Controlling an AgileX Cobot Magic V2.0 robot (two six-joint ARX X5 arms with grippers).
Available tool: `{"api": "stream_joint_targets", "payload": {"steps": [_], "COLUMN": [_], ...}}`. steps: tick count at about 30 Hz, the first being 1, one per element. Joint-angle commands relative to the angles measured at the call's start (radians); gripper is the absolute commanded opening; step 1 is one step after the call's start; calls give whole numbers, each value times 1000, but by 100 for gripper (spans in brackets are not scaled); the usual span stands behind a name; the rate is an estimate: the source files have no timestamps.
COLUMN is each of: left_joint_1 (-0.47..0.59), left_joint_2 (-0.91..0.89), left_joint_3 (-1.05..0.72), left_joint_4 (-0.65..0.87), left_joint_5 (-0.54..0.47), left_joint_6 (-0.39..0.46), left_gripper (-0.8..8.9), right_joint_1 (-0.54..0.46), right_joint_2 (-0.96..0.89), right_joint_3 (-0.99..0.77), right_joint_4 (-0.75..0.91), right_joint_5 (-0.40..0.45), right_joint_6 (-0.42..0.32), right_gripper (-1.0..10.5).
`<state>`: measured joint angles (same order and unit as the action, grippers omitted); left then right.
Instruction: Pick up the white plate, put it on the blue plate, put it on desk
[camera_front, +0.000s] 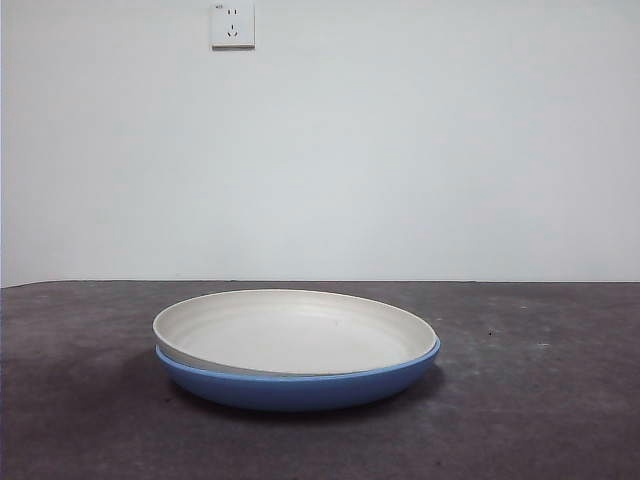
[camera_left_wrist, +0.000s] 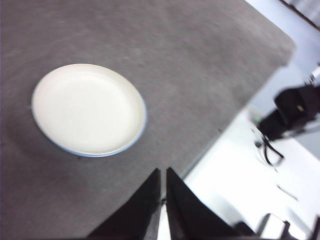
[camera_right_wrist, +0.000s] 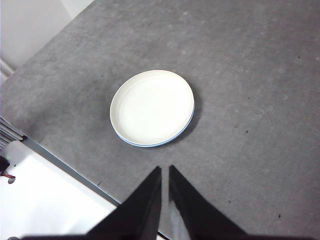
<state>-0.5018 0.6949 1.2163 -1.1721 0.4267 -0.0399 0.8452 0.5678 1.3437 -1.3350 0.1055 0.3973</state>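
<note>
The white plate (camera_front: 290, 330) lies nested in the blue plate (camera_front: 300, 388) on the desk (camera_front: 540, 400), slightly shifted to the left so the blue rim shows more on the right. From above, the white plate (camera_left_wrist: 87, 108) (camera_right_wrist: 151, 106) covers the blue plate (camera_left_wrist: 142, 127) (camera_right_wrist: 186, 126) down to a thin blue edge. My left gripper (camera_left_wrist: 163, 172) hangs high above the desk edge, well away from the plates, jaws shut and empty. High up and clear of the stack, my right gripper (camera_right_wrist: 165, 170) is also shut and empty. Neither arm appears in the front view.
A white wall with a socket (camera_front: 232, 24) stands behind the desk. The desk edge (camera_left_wrist: 215, 142) (camera_right_wrist: 60, 160) runs close under both grippers, with pale floor beyond. A dark piece of equipment (camera_left_wrist: 295, 110) sits off the desk.
</note>
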Motion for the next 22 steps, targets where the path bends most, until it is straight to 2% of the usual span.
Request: {"api": "stream_joint_targets", "payload": {"steps": [1,5,9,11,14,17,22], "left_joint_1": [93,224,334,375,413,440,478], "left_joint_2": [-26,-143,-294,-368,-460,-535,-618], "left_joint_3": [-81,-313,-587,-729,-904,-1038,-1149], "left_joint_4": [71,292,618,785,959,1042,1051], "left_joint_5": [19,10,-3,-60,-208,-296,-307], "left_joint_6": [1,19,-32,-66,-98,-114,-111], "left_gripper": [19,19,19,19,19,19,19], "right_joint_1": [9,9,9,9,9,9,9], "right_joint_2": [5,5,5,5,5,5,5], "right_joint_3": [10,10,11,11,11,10,10], "right_joint_4": [-45,-45,-45,-45,-45,-45,-45], "right_joint_5": [2,2,1,1,1,1,1], "right_joint_6": [3,3,3,3,3,3,3], "right_gripper": [22,22,22,22,22,22,22]}}
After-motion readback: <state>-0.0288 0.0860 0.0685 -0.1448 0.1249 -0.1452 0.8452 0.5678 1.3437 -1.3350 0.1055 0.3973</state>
